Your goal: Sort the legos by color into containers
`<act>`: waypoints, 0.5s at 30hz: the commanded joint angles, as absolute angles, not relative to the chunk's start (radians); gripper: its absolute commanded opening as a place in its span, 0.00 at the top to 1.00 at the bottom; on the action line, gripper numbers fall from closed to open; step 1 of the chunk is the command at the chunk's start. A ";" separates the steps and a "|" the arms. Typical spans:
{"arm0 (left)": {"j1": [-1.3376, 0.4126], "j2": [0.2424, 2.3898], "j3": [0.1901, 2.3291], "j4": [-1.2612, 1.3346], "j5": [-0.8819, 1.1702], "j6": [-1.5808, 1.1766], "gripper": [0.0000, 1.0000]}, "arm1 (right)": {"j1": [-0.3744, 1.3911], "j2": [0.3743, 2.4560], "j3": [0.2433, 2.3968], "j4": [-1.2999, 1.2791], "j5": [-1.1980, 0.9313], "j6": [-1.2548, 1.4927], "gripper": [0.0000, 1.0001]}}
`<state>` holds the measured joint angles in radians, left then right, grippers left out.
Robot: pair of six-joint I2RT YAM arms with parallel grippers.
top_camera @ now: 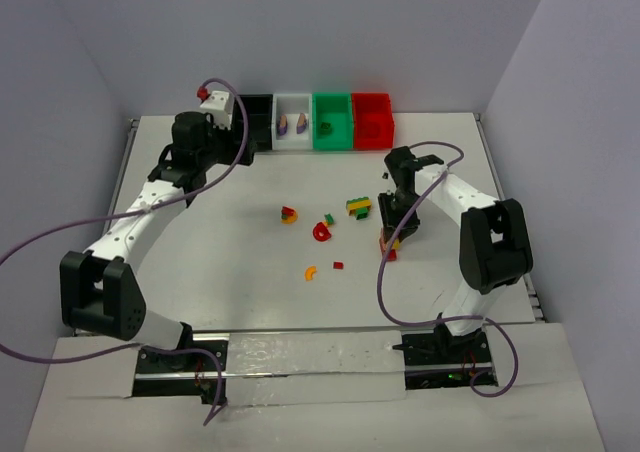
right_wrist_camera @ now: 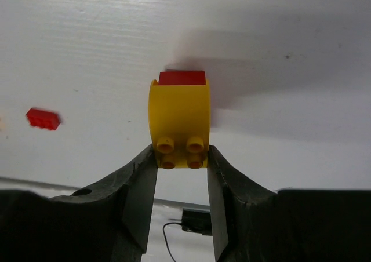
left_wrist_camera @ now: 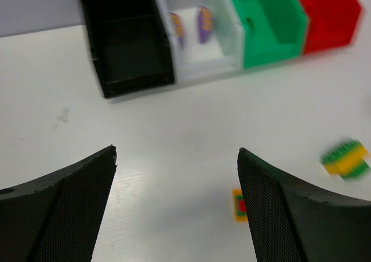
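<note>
White board makes up the table, boxed in by pale grey walls on three sides. Along the far edge four bins stand side by side: the black bin, the white bin, the green bin and the red bin. Two purple-and-orange curved pieces sit in the white bin, and a small green piece sits in the green one. The right gripper is down at the table on the right, its fingers pressed against both sides of a yellow arch with a red brick on its far end — a narrow grip. A tiny red block lies apart to one side. Mid-table lie a green-and-yellow stack, a red curved piece, an orange curved piece and a red-and-yellow cluster. The left gripper hangs near the black bin, its jaws wide with nothing between them — well apart from the loose pieces.
</note>
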<state>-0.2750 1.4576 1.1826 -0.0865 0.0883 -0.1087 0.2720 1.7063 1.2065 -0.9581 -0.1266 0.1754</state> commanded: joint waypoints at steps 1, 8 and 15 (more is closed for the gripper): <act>-0.246 1.395 1.159 -0.125 0.564 -0.088 0.08 | 0.266 1.641 1.278 -0.956 -0.330 0.001 1.00; -0.249 1.340 1.023 0.034 1.165 -0.213 0.08 | 0.268 1.603 1.433 -1.023 -0.707 -0.243 1.00; -0.309 1.321 0.995 0.097 1.210 -0.305 0.10 | 0.290 1.606 1.509 -1.041 -0.996 -0.282 1.00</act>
<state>-0.2739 1.3658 1.0017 -0.0357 1.0815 -0.2178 0.2738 1.6519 1.4733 -1.0183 -0.7652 -0.2332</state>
